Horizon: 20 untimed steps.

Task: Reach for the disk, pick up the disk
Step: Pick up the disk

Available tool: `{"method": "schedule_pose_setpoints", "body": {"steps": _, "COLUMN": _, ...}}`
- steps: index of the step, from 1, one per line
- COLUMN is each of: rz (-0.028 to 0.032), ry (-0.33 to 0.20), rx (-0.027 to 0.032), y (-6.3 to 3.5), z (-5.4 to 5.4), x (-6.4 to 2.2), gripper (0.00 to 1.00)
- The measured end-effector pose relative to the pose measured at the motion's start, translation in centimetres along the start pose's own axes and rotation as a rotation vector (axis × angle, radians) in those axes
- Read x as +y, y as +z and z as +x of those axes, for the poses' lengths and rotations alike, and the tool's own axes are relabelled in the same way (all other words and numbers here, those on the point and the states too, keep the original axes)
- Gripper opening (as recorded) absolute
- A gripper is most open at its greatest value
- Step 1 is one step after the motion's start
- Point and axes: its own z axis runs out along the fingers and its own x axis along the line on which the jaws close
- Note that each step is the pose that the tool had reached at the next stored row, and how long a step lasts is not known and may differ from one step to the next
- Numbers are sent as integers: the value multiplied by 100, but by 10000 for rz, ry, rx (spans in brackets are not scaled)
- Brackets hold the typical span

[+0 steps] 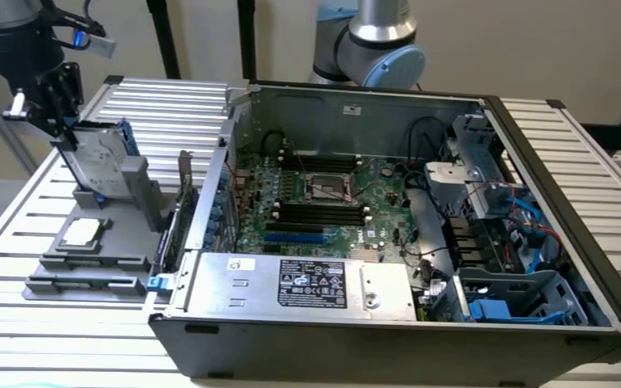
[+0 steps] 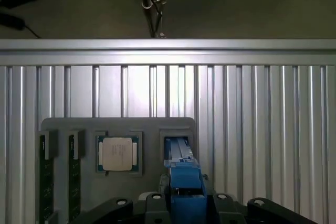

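The disk (image 1: 100,160), a silver-grey drive in a blue carrier, stands tilted on its edge in a slot of the grey holder (image 1: 127,217) at the exterior view's left. My black gripper (image 1: 65,139) comes down from the upper left and sits on the disk's top edge, its fingers closed against it. In the wrist view the disk's blue carrier edge (image 2: 184,174) runs from the holder's slot up between the jaws of the gripper (image 2: 184,205). The disk's lower end is still at the slot.
The holder (image 2: 152,128) also carries a small square silver chip (image 1: 82,233) (image 2: 117,153) and two memory sticks (image 2: 46,174). An open computer case (image 1: 397,343) with a silver box (image 1: 305,283) stands right beside it. A robot arm's joint shows behind the case.
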Motion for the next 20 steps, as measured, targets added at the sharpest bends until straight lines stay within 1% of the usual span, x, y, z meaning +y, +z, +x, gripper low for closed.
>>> {"method": "schedule_pose_setpoints", "body": {"steps": 4, "rz": 1, "ry": -1, "rx": -1, "y": -175, "z": 1, "x": -5, "gripper": 33}}
{"method": "schedule_pose_setpoints", "body": {"steps": 13, "rz": 0, "ry": 0, "rx": 0, "y": -586, "z": 10, "x": -47, "gripper": 33}}
{"method": "schedule_pose_setpoints", "body": {"steps": 15, "rz": -2, "ry": 0, "rx": 1, "y": -679, "z": 29, "x": -71, "gripper": 33}}
{"method": "schedule_pose_setpoints", "body": {"steps": 20, "rz": -16, "ry": -4, "rx": 0, "y": -910, "z": 87, "x": -171, "gripper": 33}}
